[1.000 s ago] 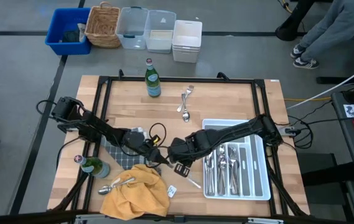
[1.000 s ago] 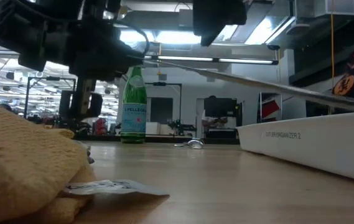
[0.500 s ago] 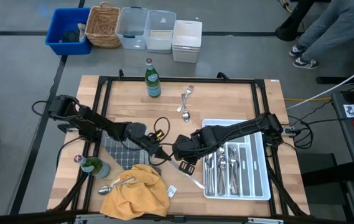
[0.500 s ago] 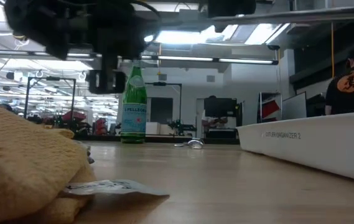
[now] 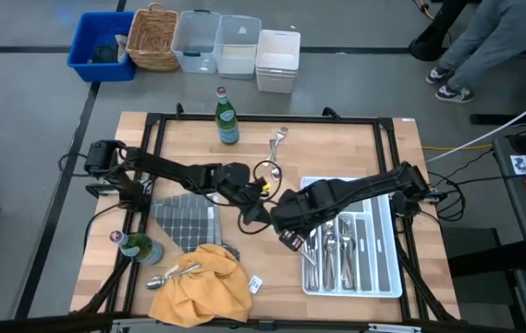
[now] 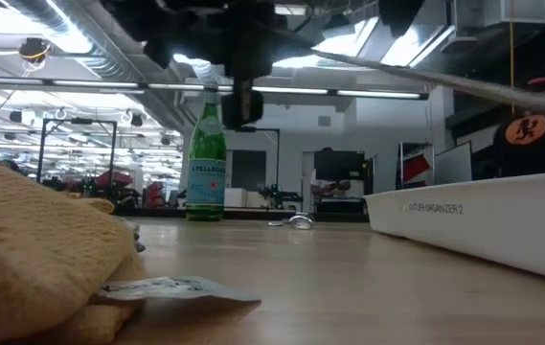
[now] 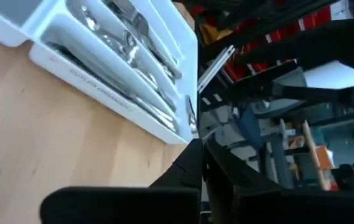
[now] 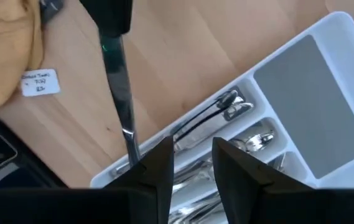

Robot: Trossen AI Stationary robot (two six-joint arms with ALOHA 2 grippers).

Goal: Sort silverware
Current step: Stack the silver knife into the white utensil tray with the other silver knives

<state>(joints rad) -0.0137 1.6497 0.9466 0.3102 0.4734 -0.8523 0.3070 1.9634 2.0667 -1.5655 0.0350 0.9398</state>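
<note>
My left gripper [image 5: 255,211] hangs over the table's middle, shut on a slim silver knife [image 8: 119,93]. The knife also shows in the low view [image 6: 444,77], held high. My right gripper [image 5: 286,233] is open just left of the white tray [image 5: 392,277]. The knife's free end runs along the outer side of one right finger [image 8: 149,168], not into the gap; whether they touch I cannot tell. Several pieces of silverware [image 5: 332,245] lie in the tray. A fork and spoon [image 5: 276,157] lie at the far middle, and spoons [image 5: 172,274] lie by the yellow cloth [image 5: 202,287]. My left gripper pinches one end of the knife [image 8: 116,46] between its two fingers. It also shows in the left wrist view [image 7: 191,121], running straight out from the fingers. The knife is lifted clear of the table and slopes toward my right gripper.
Green bottles stand at the far middle [image 5: 228,116] and near left [image 5: 140,248]. A dark grid mat [image 5: 184,217] lies left of centre. A paper tag [image 5: 254,284] lies by the cloth. Bins and a basket [image 5: 152,37] stand beyond the far edge.
My left gripper has gone up and toward the table's right and far edges, carrying the knife, which now hangs higher. My right gripper has gone the same way, closer to the tray.
</note>
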